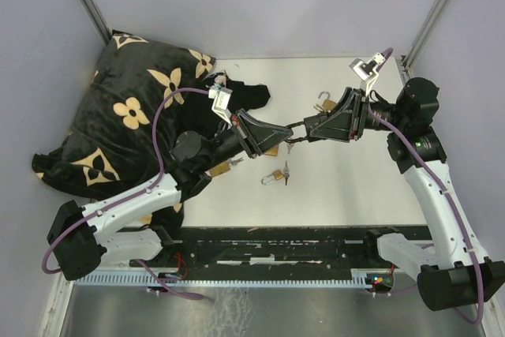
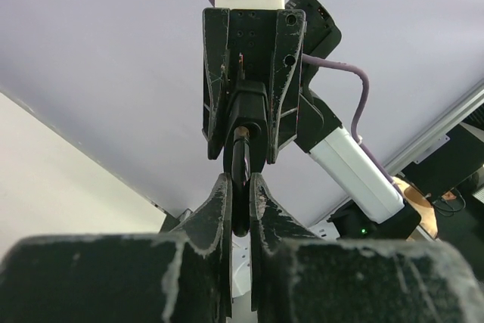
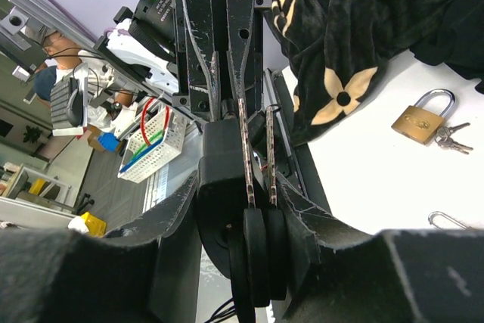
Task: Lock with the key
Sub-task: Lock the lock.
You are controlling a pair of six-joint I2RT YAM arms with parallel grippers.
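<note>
1. The left hand (image 1: pixel 278 136) and right hand (image 1: pixel 308 130) meet tip to tip at mid-frame, raised off the surface (image 1: pixel 355 187), so the parts line up in the air
2. The right hand clamps the black lock (image 2: pixel 246 107), I'd say to brace it
3. The left hand is pinched tight on the U-shaped shackle of the lock
4. A brass padlock (image 1: pixel 274 176) lies spare, lower centre

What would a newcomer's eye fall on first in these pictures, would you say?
The left gripper and right gripper meet nose to nose mid-scene, both pinching one small dark object. Next, the black flower-patterned blanket heaped at far left, and a brass padlock lying just below them in the top view.
</note>
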